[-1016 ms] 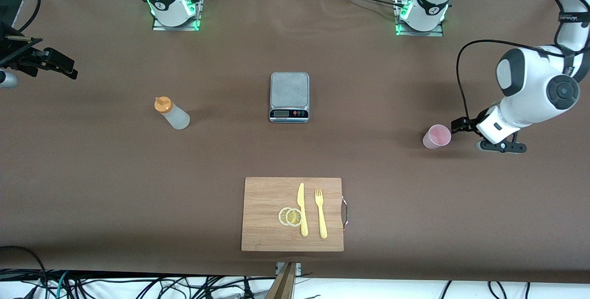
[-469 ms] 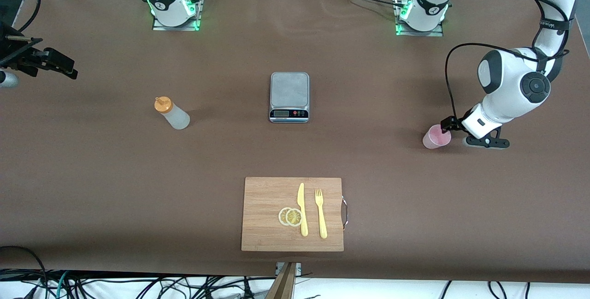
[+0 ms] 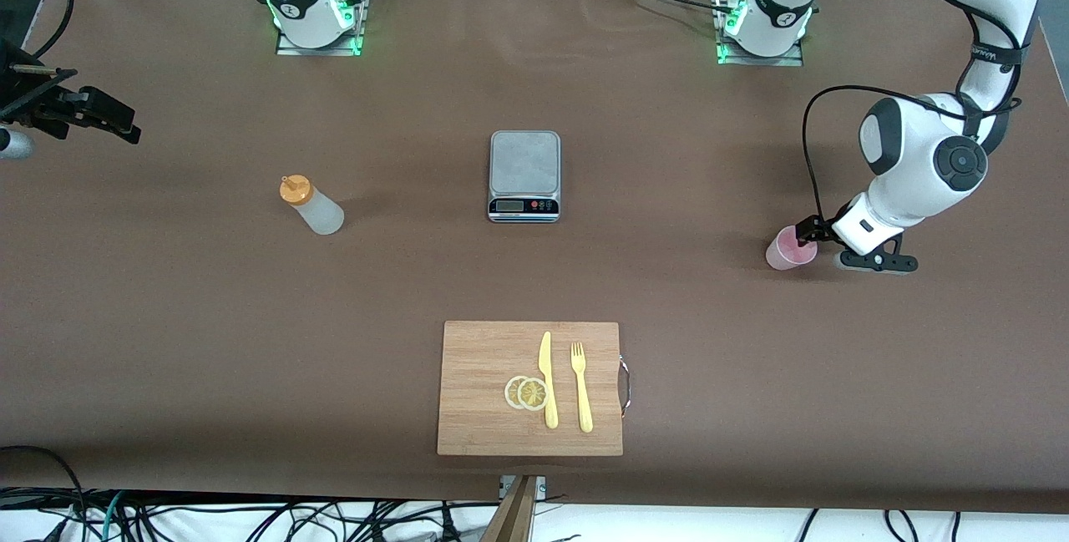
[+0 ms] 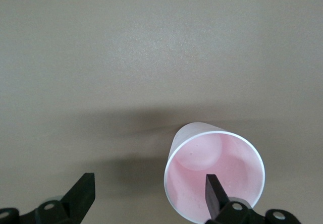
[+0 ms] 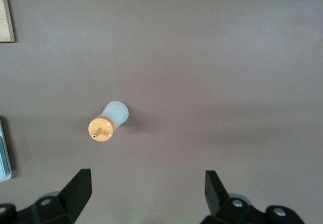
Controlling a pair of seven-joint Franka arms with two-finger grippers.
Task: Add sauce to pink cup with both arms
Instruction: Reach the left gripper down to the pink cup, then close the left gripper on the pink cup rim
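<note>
Pale pink plastic tumbler [image 3: 790, 248] stood upright on the brown bench [image 3: 668, 149] toward the left arm's end. Left claw [image 3: 807, 230] was low at its rim, jaws spread wide: in the left wrist view one finger [image 4: 218, 199] showed over the cup's mouth, the other finger [image 4: 81, 196] well clear of the wall, so nothing was gripped; likely lining up a rim pinch. Translucent whitish squeeze bottle with orange nozzle cap [image 3: 311, 205] stood apart, upright, below the right claw [image 5: 146, 193], which hung high with jaws open, apparently waiting. Steel kitchen scale [image 3: 524, 175] lay between cup and bottle.
</note>
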